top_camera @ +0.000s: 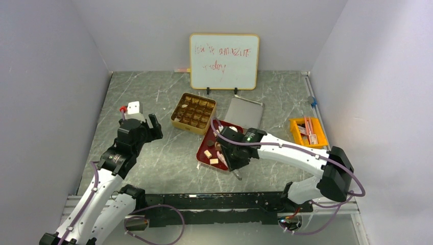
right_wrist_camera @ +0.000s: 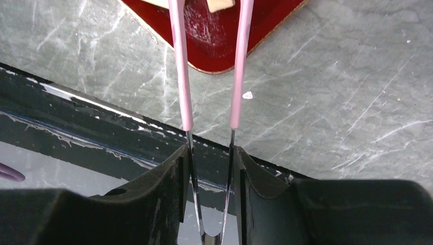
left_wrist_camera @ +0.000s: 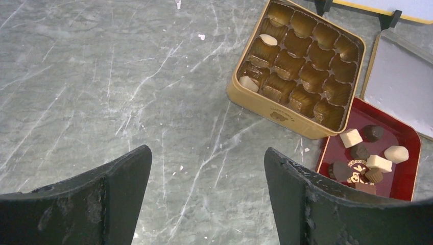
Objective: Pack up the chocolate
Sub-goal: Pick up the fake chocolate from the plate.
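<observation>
- Left gripper point(left_wrist_camera: 204, 168): matte black fingers point(left_wrist_camera: 122, 194) spread wide above the veined grey stone-look table point(left_wrist_camera: 102, 76), holding nothing.
- Gold tin point(left_wrist_camera: 265, 104), square with rounded corners: its glossy brown moulded insert point(left_wrist_camera: 306, 71) has mostly bare cups. Two cream pieces point(left_wrist_camera: 268, 39) sit on the left side (any dark ones are hard to tell from the insert).
- Red tray point(left_wrist_camera: 337, 150), just near-right of the tin: it holds the chocolate point(left_wrist_camera: 379, 162), loose cream, tan and dark pieces, partly hidden behind a finger.
- Right gripper point(right_wrist_camera: 210, 168): jaws clamped on the bare metal end of the pink tweezers point(right_wrist_camera: 179, 66). The tips are cut off at the frame's top, over the tray.
- Orange bin point(top_camera: 308, 131), far right: contents unclear.
</observation>
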`<action>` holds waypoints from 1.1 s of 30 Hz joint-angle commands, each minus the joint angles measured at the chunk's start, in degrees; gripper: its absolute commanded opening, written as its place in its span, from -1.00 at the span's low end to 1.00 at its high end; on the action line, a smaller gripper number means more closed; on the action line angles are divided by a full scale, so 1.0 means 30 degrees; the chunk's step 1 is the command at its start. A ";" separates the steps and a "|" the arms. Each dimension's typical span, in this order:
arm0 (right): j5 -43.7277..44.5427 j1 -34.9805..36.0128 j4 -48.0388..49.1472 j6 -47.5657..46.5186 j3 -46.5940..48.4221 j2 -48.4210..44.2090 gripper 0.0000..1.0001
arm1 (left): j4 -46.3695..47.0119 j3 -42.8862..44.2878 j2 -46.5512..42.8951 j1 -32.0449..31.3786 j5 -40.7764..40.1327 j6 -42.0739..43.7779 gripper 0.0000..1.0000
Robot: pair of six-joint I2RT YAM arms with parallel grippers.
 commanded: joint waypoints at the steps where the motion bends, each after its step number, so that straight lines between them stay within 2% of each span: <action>1: -0.0265 0.0186 -0.0697 0.0449 -0.0428 -0.1011 -0.24 | 0.0306 0.0637 -0.0269 -0.0074 0.0373 -0.0224 0.70; 14: -0.0591 0.0391 0.0001 0.0618 -0.1666 -0.1480 -0.25 | 0.0341 0.0569 -0.0285 -0.0074 0.0566 -0.0489 0.67; 33: -0.1028 0.0430 0.1007 -0.0203 -0.1968 -0.0338 -0.25 | 0.0513 0.0431 -0.0161 -0.0074 0.0550 -0.0643 0.66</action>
